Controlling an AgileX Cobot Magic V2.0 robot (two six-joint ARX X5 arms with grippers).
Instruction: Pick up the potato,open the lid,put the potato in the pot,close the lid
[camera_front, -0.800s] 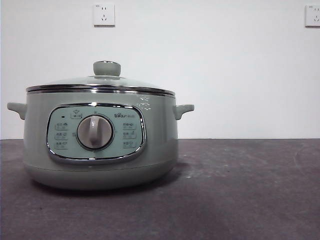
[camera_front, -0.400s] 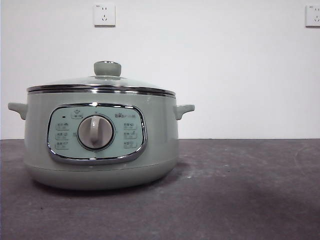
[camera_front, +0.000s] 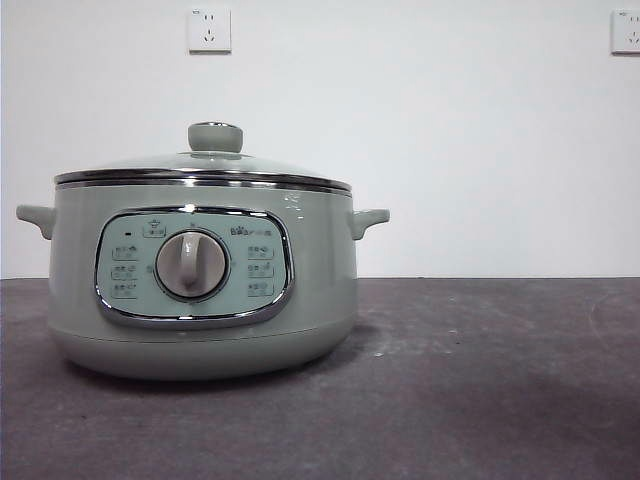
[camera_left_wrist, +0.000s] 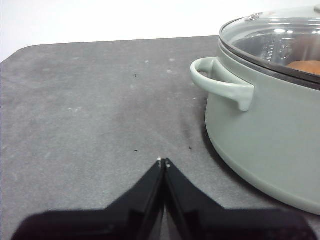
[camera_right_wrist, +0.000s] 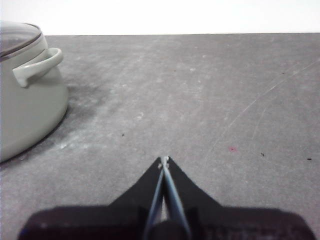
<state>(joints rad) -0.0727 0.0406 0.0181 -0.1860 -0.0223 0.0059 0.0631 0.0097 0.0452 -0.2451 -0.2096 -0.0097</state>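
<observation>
left pincer (camera_left_wrist: 163, 162): both black jaws pressed together to a point, nothing between them, poised over bare table (camera_left_wrist: 85, 115) just beside the pot (camera_left_wrist: 265, 135), near its side handle (camera_left_wrist: 220, 85). right pincer (camera_right_wrist: 164, 160): jaws likewise closed tip to tip and empty, over open table on the pot's other side, apart from the pot wall and its second handle (camera_right_wrist: 37, 65).

pot: upright on the table, left of centre in the front view, its chrome-framed control panel (camera_front: 192, 268) and grey dial (camera_front: 190, 264) facing that camera, one small handle projecting from each side. lid (camera_front: 200, 165): seated level on the pot's rim, chrome edge meeting the rim all round, pale green knob (camera_front: 214, 137) pointing straight up.

potato (camera_left_wrist: 305, 66): inside the pot, visible only in the left wrist view as an orange-brown patch through the glass of the lid; too little shows to tell which way its long axis runs.

table: dark grey, matt, with pale scuffs, fine scratches and a few small dark specks. behind it a plain white wall (camera_front: 450, 140) carries two white power sockets, one (camera_front: 208, 30) above the pot, the other (camera_front: 625, 30) at the upper right edge of the front view. neither arm appears in the front view.
</observation>
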